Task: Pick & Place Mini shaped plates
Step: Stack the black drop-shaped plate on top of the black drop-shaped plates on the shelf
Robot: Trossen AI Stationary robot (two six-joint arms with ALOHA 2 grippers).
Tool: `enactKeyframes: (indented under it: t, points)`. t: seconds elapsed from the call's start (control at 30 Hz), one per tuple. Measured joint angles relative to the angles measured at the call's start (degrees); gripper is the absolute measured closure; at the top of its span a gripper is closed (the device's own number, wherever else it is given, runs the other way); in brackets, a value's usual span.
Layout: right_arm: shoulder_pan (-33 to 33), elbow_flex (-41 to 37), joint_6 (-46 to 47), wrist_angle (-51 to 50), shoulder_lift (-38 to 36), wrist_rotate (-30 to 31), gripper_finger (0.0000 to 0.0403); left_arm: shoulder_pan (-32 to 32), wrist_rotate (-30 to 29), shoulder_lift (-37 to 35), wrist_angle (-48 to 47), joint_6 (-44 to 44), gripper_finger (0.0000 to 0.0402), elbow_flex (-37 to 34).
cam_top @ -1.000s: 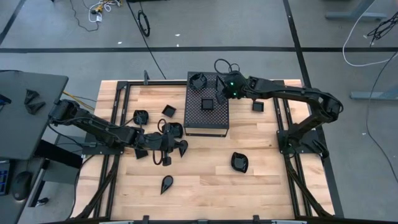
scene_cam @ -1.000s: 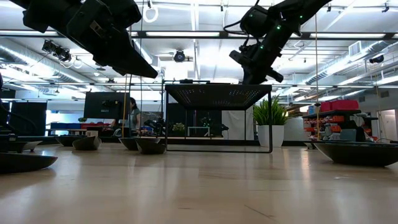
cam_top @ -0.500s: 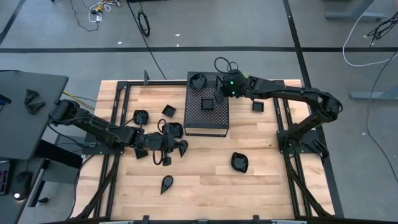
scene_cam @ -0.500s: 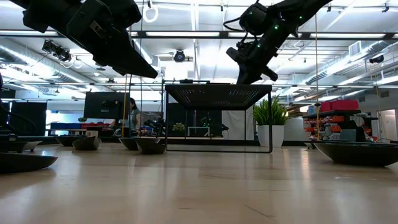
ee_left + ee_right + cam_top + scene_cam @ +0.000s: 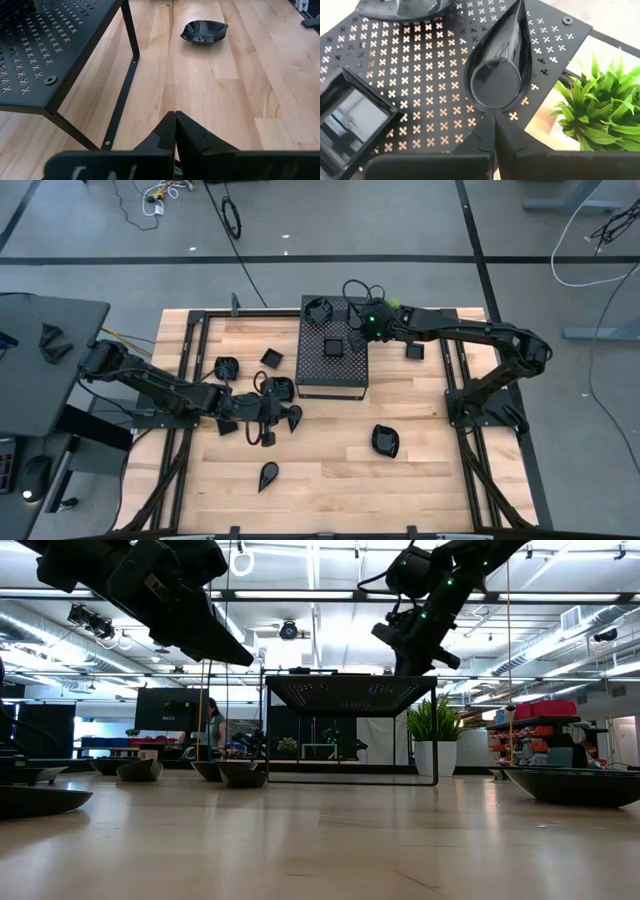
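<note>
My right gripper (image 5: 494, 131) is shut on a glossy black teardrop plate (image 5: 500, 65) over the far right part of the black perforated box (image 5: 334, 360). A square plate (image 5: 350, 115) and a rounded plate (image 5: 402, 7) rest flat on the box top. My left gripper (image 5: 175, 122) is shut and empty. It hovers above the table just left of the box's near left leg (image 5: 120, 100), beside a plate (image 5: 283, 388). More mini plates lie flat on the wood: (image 5: 226, 367), (image 5: 271, 358), (image 5: 268, 475), (image 5: 386, 441), (image 5: 414, 351). My right gripper pinches the teardrop plate by the rim of its round end (image 5: 494, 111) between the two fingers. It comes slanting down from the table's right. The pointed tip (image 5: 520, 7) faces away from the fingers. The plate lies about level over the box top; whether it rests there I cannot tell.
A small green plant (image 5: 595, 115) stands just beyond the box's far right corner, close to my right gripper. The wood near the plate (image 5: 204, 31) and along the table's near edge is open. Black rails run along the table's left and right sides (image 5: 452, 380).
My right gripper, shut on the teardrop plate, has swung a little toward the table's left and back again over the box's far right part. My left arm has kept still.
</note>
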Motion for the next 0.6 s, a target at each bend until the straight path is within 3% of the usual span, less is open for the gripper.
enactKeyframes:
  t: [0.6]
  points:
    - [0.4, 0.0, -2.9, 5.3, 1.1, -0.2, 0.0398, 0.0, 0.0, 0.0, 0.0, 0.0, 0.0390, 0.0]
